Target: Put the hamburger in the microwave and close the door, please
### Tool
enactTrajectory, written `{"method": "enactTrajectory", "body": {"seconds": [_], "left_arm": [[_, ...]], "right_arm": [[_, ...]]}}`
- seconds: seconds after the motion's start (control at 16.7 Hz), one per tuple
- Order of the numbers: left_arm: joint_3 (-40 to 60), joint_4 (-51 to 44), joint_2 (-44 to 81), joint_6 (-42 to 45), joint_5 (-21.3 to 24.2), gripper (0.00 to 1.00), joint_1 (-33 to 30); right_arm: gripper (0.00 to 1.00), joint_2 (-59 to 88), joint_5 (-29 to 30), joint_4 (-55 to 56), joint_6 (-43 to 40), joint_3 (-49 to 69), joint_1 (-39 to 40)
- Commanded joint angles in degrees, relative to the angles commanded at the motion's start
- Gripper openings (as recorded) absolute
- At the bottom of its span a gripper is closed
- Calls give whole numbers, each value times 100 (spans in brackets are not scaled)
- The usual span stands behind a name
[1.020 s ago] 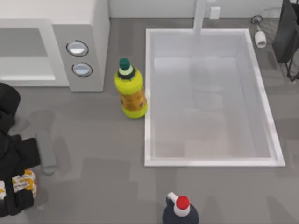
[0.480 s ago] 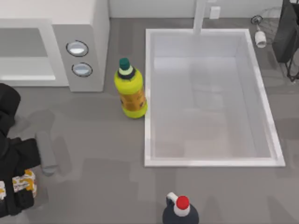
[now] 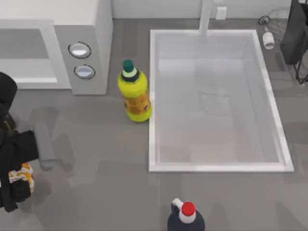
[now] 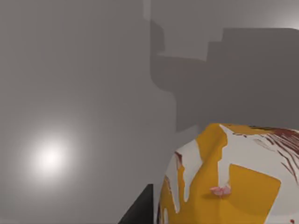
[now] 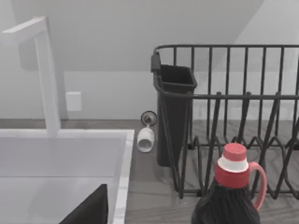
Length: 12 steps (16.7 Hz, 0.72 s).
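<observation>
The left gripper sits at the table's left edge, clenched on the hamburger; the white-and-orange wrapper shows between the black fingers. In the left wrist view the hamburger sits right up against the camera, with grey table beyond it.

Up and away from the pincer, toward the far left corner, stands the microwave. Its cavity faces the gripper and looks bare inside, with two round silver dials on the panel beside it. I cannot make out the door.

To the pincer's right, well apart, stands a yellow bottle with a green cap, just beside the sink, whose basin holds nothing visible. A dark bottle with a red cap stands near the front edge.

The right arm stays off by the dish rack, and I cannot tell its fingers' state.
</observation>
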Motion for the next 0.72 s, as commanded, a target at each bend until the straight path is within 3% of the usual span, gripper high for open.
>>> {"method": "enactTrajectory", "body": {"seconds": [0.36,0.72], "left_arm": [[948,-1707,-624,-29,1,0,-27],[1061,-1851,-720,-39,-2,0,-17]], "right_arm": [[100,0,0,0,0,0,0],[100,0,0,0,0,0,0]]}}
